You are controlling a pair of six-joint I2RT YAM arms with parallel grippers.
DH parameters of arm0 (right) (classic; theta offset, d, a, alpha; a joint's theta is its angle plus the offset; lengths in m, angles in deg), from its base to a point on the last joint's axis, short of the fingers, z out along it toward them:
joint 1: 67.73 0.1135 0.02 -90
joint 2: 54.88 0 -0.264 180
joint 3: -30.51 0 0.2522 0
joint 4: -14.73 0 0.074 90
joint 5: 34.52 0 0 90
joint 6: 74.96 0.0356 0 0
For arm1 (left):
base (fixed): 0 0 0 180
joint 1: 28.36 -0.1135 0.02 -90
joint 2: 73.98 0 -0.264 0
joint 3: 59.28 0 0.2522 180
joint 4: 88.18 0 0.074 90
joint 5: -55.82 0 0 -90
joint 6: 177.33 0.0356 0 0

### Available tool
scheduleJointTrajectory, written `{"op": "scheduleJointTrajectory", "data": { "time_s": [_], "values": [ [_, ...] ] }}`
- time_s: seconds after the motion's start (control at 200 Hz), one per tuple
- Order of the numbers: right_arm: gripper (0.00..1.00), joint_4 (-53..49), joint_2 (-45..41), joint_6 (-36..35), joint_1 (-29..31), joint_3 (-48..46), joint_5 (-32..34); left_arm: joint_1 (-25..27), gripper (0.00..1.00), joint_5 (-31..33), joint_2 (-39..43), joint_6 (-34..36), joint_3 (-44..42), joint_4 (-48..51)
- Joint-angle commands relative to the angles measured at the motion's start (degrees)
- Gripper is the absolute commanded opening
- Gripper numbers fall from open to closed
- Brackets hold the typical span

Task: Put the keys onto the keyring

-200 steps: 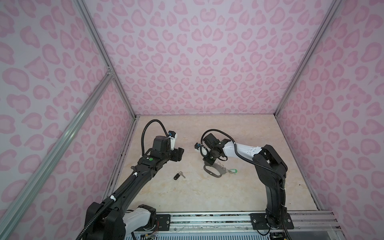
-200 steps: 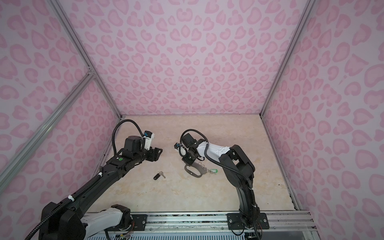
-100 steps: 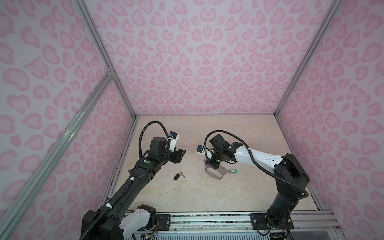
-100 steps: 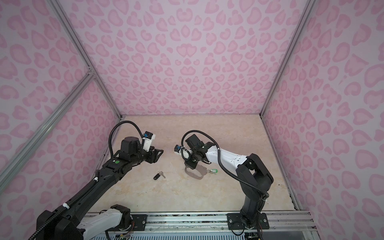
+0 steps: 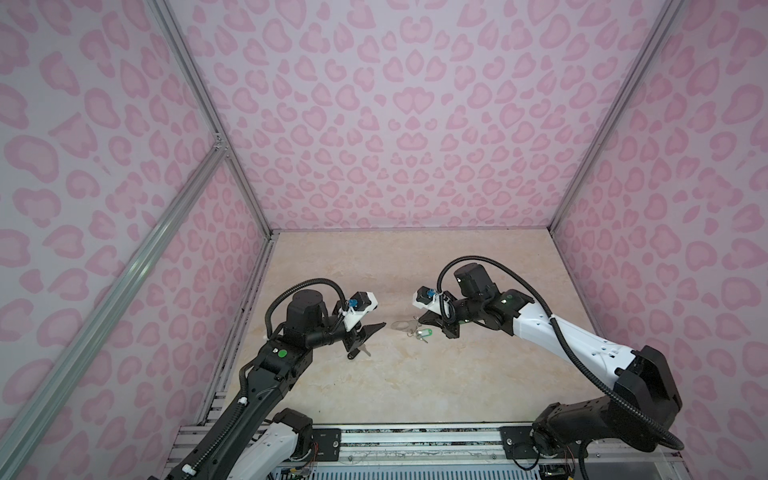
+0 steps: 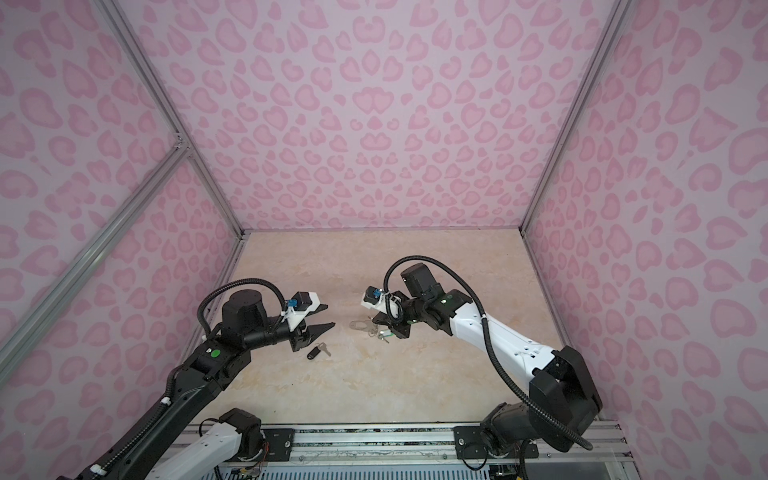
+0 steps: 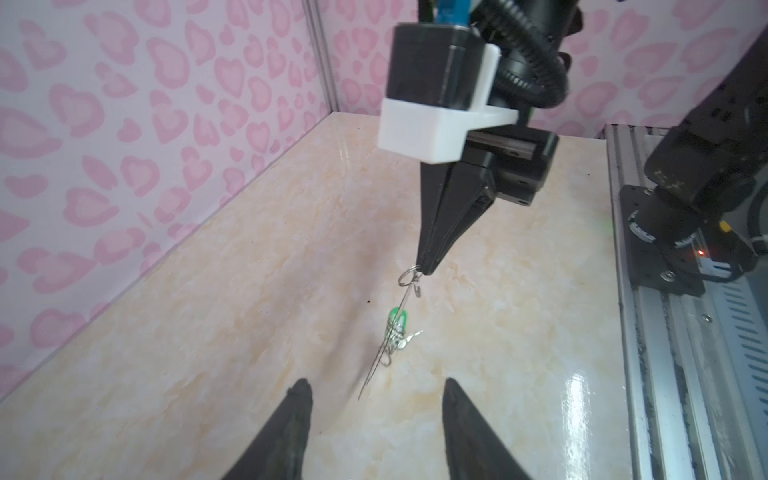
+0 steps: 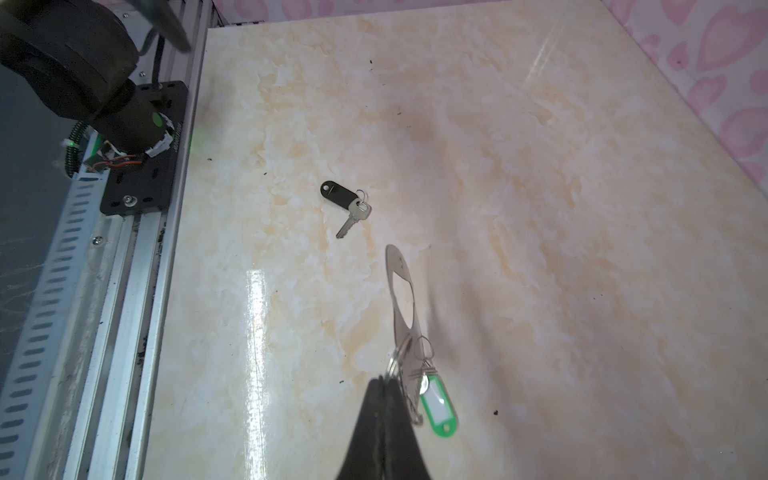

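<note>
My right gripper [image 8: 384, 380] is shut on a small wire ring at the edge of the keyring [image 8: 395, 257], a flat grey plate with an oval cutout. It holds the keyring above the table in both top views [image 5: 400, 325] [image 6: 358, 325]. A silver key with a green tag [image 8: 438, 409] hangs from it. The key with a black tag [image 8: 337, 194] lies alone on the table [image 6: 312, 353], just below my left gripper [image 6: 330, 315]. The left gripper [image 7: 376, 381] is open and holds nothing. It faces the keyring [image 7: 374, 368], seen edge-on a short way ahead of its fingertips.
The marble table [image 5: 415, 382] is walled by pink patterned panels at the back and both sides. An aluminium rail [image 5: 415, 436] with both arm bases runs along the front edge. The right arm's white forearm [image 5: 573, 336] stretches from the front right.
The right arm has swung the keyring with the green-tagged key up off the table and leftward, toward the left gripper. The left jaws have narrowed. The black-tagged key has not moved.
</note>
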Motion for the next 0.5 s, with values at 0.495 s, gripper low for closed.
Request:
{"op": "scheduleJointTrajectory", "data": {
  "time_s": [0.495],
  "values": [
    [0.0,5.28,-6.53,-3.02,0.47,-3.47,-10.18,11.41,0.42,7.9,-8.38,18.11,11.46,10.34]
  ]
}}
